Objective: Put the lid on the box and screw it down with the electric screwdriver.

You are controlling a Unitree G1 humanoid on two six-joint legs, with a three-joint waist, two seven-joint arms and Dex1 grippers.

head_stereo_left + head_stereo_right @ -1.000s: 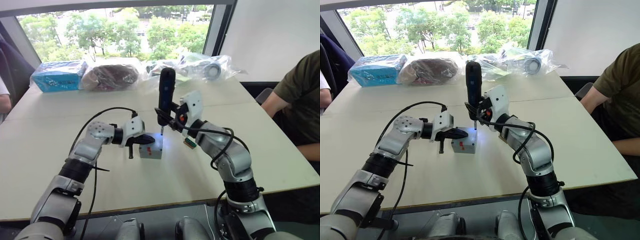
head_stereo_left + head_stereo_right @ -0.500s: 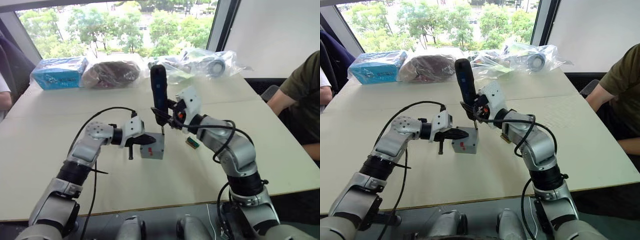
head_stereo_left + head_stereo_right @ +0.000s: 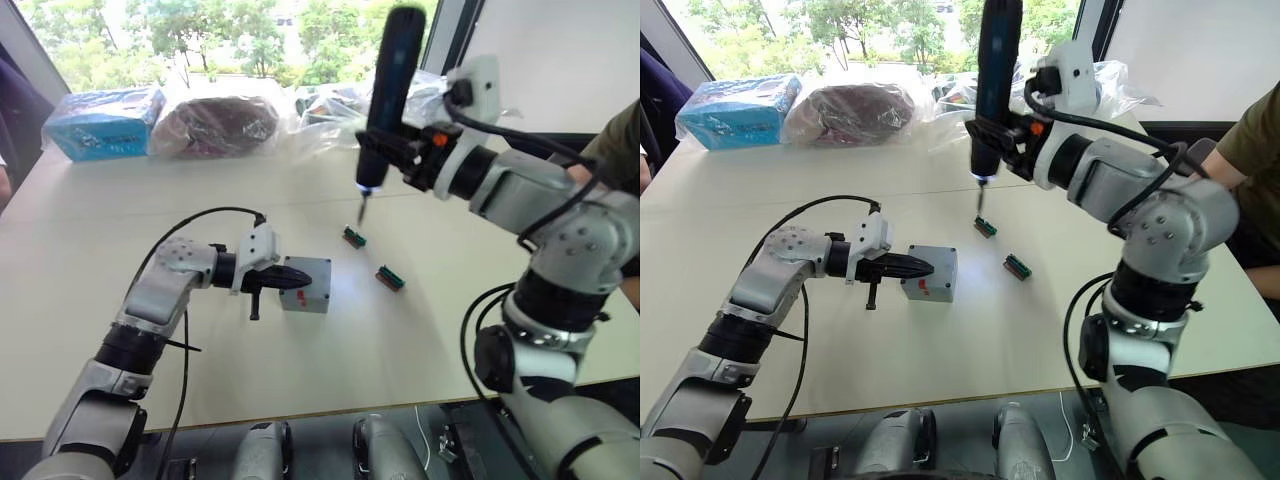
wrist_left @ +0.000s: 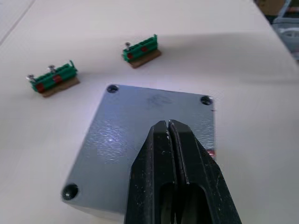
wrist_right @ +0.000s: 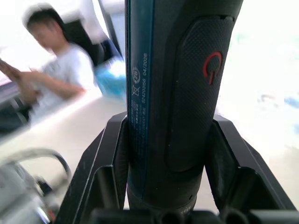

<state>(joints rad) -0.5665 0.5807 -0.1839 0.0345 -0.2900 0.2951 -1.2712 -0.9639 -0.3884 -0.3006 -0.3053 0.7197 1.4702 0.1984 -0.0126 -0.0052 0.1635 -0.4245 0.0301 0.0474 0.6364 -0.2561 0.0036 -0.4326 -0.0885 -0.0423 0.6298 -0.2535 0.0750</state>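
The grey box (image 3: 312,290) sits mid-table with a red mark on its near side. The lid (image 4: 140,126) lies flat on top of it, with round marks at its corners. My left gripper (image 4: 167,124) is shut, its black fingertips lying against the lid's top near the middle. My right gripper (image 3: 402,152) is shut on the electric screwdriver (image 3: 386,90), a long black cylinder held upright high above the table, beyond and to the right of the box. Its thin bit (image 3: 361,212) points down, with a small light near the tip.
Two green-and-brown connector blocks (image 3: 353,237) (image 3: 389,277) lie right of the box. A blue package (image 3: 100,122) and plastic-wrapped bundles (image 3: 225,125) line the far edge. A person's arm (image 3: 625,140) is at the right table edge; another person (image 5: 51,79) sits further off.
My right arm has lifted the screwdriver up and away from the box, toward the far right. The left gripper stays shut on the lid. The camera has shifted too.
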